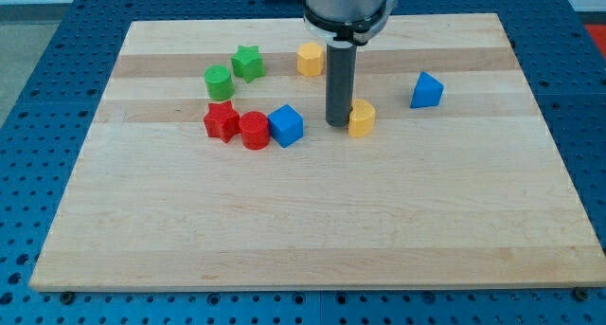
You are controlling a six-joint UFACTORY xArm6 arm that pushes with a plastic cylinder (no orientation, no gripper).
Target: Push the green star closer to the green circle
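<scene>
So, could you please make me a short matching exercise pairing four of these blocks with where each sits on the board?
Blocks:
1. green star
2. blue triangular block
3. red cylinder
4. lower yellow block

Places:
A. alone, nearest the view's right
B. right beside my tip, on its right in the view
C. just up and right of the green circle
D. between the red star and the blue cube

Pairs: 1-C, 2-A, 3-D, 4-B

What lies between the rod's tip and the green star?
In the camera view, only bare board lies between my tip and the green star. The yellow block sits above that line, the blue cube below it.
</scene>
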